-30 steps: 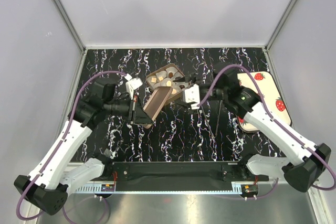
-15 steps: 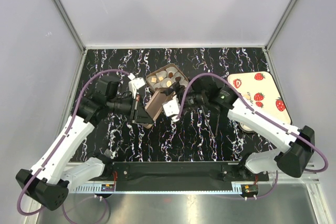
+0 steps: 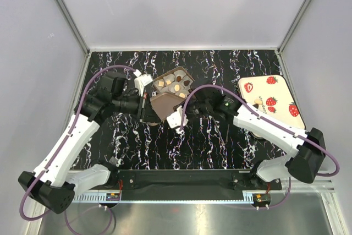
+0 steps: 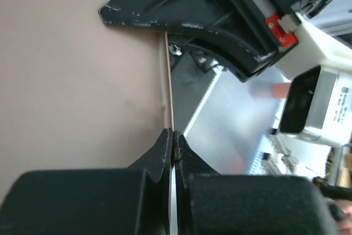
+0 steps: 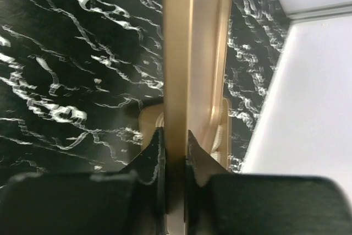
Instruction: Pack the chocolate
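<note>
Several pieces of chocolate (image 3: 175,87), dark and tan, sit in a small brown box (image 3: 182,72) at the table's back centre. A brown lid panel (image 3: 165,103) stands tilted just in front of the box, held from both sides. My left gripper (image 3: 147,108) is shut on the panel's left edge. In the left wrist view that gripper (image 4: 172,135) pinches the thin edge of the tan panel (image 4: 82,81). My right gripper (image 3: 180,104) is shut on the panel's right edge. The right wrist view shows this gripper (image 5: 175,136) clamped on the golden panel (image 5: 177,70).
A cream board with red strawberry prints (image 3: 269,100) lies at the right edge of the black marbled table (image 3: 220,147). White walls enclose the table at the back and on both sides. The right arm's wrist (image 4: 258,31) fills the top of the left wrist view.
My right arm moved down and shut on the panel's right edge. The panel moved up toward the box and stands flatter. My left gripper kept its grip.
</note>
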`<state>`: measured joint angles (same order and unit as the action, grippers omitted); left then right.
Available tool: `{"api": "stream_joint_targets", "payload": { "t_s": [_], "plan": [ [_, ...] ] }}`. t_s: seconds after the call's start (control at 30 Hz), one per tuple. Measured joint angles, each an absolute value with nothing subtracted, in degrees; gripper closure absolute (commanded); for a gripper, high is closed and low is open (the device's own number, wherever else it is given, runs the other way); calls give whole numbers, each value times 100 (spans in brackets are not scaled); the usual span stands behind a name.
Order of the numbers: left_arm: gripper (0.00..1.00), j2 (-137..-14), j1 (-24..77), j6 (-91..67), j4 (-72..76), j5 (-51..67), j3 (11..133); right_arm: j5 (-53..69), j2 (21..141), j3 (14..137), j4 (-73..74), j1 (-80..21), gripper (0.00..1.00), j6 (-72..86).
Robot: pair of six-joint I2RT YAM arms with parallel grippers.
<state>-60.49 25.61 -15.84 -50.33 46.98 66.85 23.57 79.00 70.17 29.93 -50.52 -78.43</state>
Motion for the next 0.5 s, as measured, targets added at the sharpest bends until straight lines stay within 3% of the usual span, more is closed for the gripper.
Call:
{"api": "stream_joint_targets", "payload": {
  "t_s": [0.13, 0.2, 0.27, 0.3, 0.33, 0.4, 0.5],
  "plan": [
    [97, -6226, 2578, -1549, -5360, 4307, 7094, 2272, 7918, 6960, 2668, -5043, 100, -7719],
    [70, -6429, 2589, -1649, -5577, 3981, 7518, 2193, 7918, 6960, 2508, -5024, 100, -7614],
    [67, -6573, 2596, -1741, -5575, 3719, 7830, 2185, 7933, 6963, 2362, -5024, 100, -7518],
    [50, -6687, 2600, -1796, -5548, 3522, 8090, 2198, 7946, 6963, 2329, -5048, 100, -7443],
    [40, -6794, 2604, -1831, -5507, 3295, 8355, 2209, 7959, 6963, 2309, -5063, 100, -7378],
    [27, -6943, 2598, -2003, -5465, 2759, 8868, 2224, 7972, 6963, 2261, -5070, 100, -7225],
    [16, -7039, 2432, -2250, -5365, 2093, 9494, 2344, 7972, 6963, 2169, -5070, 100, -6963]
  ]
}}
